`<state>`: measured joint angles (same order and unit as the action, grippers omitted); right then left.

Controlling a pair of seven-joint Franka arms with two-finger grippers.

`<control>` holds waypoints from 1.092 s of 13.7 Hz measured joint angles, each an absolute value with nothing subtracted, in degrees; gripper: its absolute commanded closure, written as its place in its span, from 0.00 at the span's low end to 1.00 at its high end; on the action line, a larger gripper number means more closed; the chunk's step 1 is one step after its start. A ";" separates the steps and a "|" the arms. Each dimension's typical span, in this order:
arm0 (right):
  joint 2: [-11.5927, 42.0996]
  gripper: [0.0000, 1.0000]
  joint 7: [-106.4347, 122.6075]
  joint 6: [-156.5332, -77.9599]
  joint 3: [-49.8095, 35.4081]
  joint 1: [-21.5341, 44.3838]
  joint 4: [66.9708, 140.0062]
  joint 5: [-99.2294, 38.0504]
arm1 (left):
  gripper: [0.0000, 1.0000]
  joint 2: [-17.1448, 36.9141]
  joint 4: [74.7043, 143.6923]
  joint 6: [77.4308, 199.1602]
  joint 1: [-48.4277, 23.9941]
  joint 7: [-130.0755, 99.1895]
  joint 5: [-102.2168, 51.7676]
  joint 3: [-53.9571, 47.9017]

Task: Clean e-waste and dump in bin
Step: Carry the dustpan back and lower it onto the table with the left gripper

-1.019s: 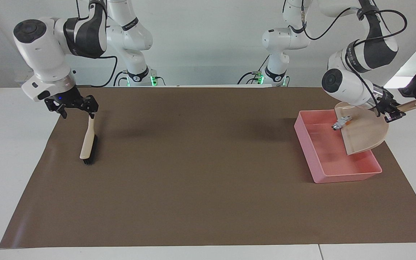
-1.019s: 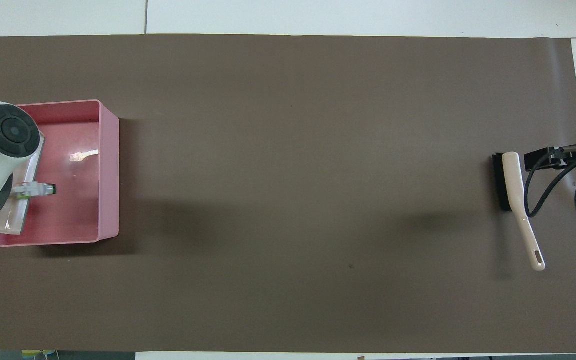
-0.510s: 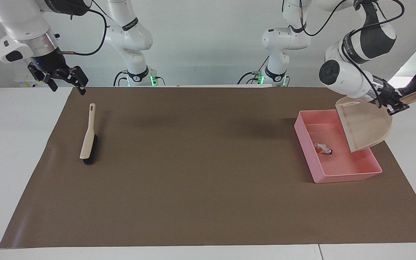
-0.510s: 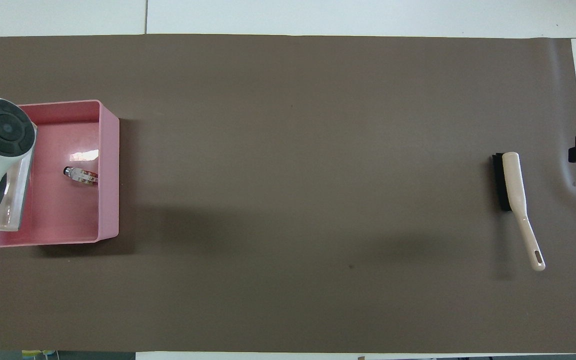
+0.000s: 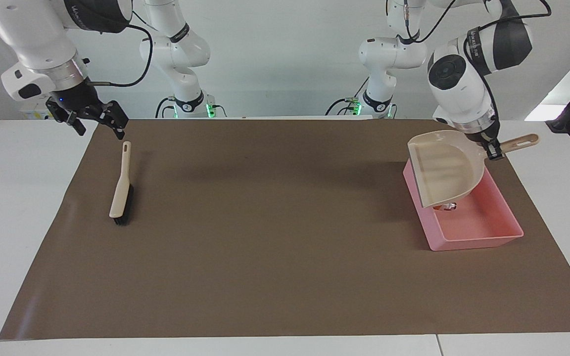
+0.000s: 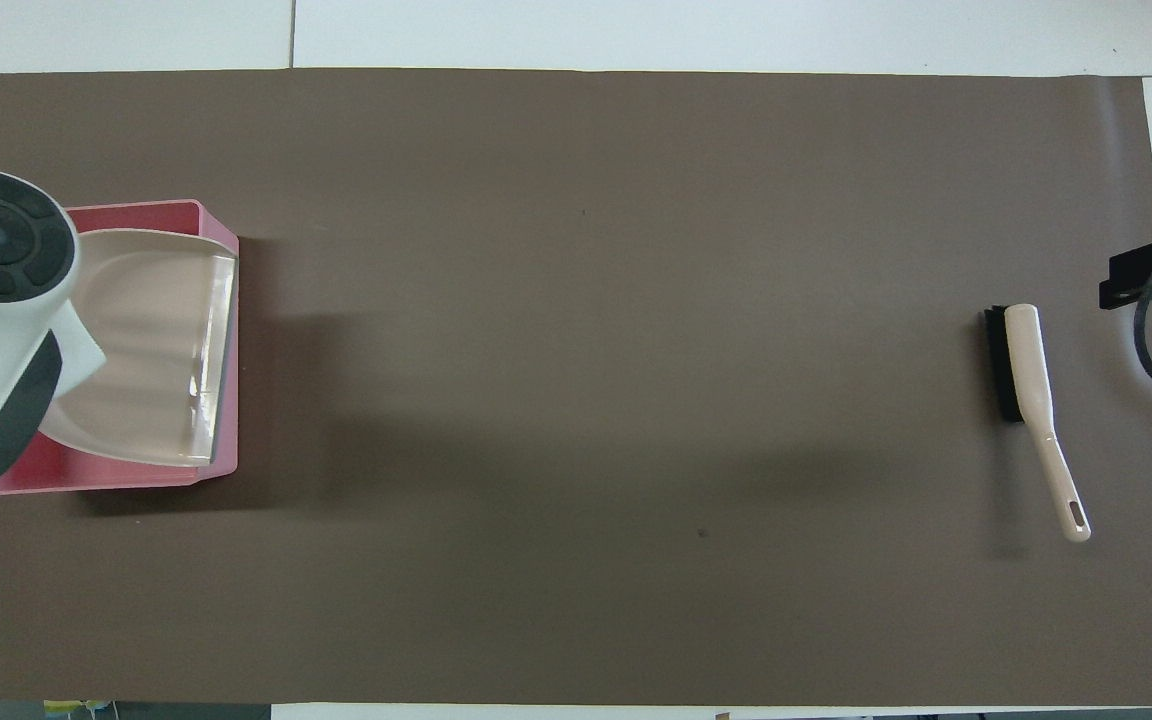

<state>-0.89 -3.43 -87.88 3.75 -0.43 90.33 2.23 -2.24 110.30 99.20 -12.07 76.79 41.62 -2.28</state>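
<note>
The left gripper [image 5: 494, 151] clamps the dustpan [image 5: 446, 168] handle, holding it above the bin [image 5: 478, 232]. The right gripper [image 5: 98, 123], fingers spread, hangs above the brush [image 5: 120, 190] handle.

From above I note a beige plastic dustpan [image 6: 151, 345] held level over the shallow pink plastic bin [image 6: 221, 232], covering most of it, while a cream-handled brush with black bristles [image 6: 1028, 385] lies on the brown mat [image 6: 596, 400] toward the right arm's end.
</note>
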 measured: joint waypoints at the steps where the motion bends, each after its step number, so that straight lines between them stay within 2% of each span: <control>1: -0.89 0.00 -3.43 -87.88 3.91 -0.39 90.33 2.23 | 1.00 -1.97 111.06 99.20 -14.65 75.06 39.52 -2.33; 8: -0.89 0.00 -3.43 -88.81 4.13 -0.33 90.32 2.23 | 1.00 5.34 111.67 99.32 -31.47 54.96 27.71 -2.76; 12: -0.89 0.00 -3.43 -88.75 3.74 1.06 90.32 2.23 | 1.00 10.65 106.49 99.25 -35.82 50.93 24.91 -2.72; 15: -0.90 0.00 -3.44 -87.90 3.60 3.58 90.27 2.23 | 1.00 17.00 101.87 99.18 -38.96 46.83 24.55 -2.71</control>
<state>-0.90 -3.44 -87.90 3.60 3.58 90.27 2.23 17.00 101.87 99.18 -38.96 46.83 24.55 -2.71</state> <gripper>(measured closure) 0.000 0.670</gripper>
